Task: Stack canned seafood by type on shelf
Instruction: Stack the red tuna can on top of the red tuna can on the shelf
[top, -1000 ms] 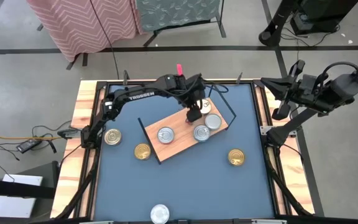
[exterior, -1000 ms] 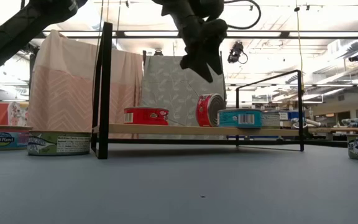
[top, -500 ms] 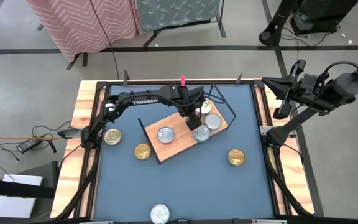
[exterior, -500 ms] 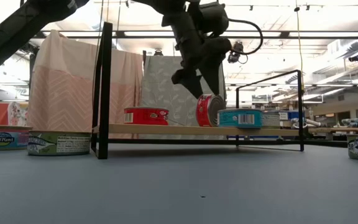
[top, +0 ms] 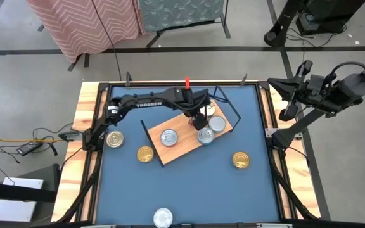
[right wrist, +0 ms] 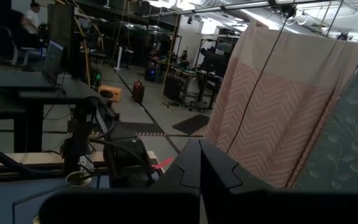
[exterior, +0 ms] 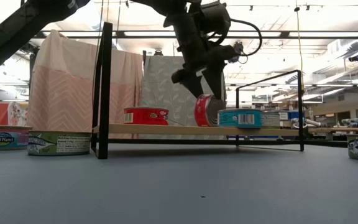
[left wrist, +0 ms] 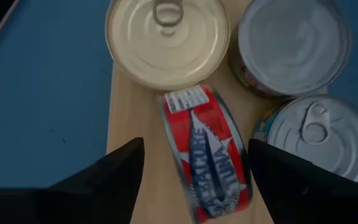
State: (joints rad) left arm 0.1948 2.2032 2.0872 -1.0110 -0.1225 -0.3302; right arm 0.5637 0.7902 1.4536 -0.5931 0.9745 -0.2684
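The shelf lies slantwise mid-table. On it rest flat tins: a silver one, two silver ones and a pale gold one. A red tuna tin stands on its rim on the board. My left gripper hovers open just above it, one finger on each side. My right gripper is shut, held high beyond the table's right edge.
Loose tins lie on the blue table: gold ones left of the shelf, a gold one to its right, a silver one at the near edge. Black wire end frames rise at both shelf ends.
My left gripper has come down toward the red tin standing on the shelf and has rolled about its own axis, so its fingers now straddle the tin. The tins have stayed in place.
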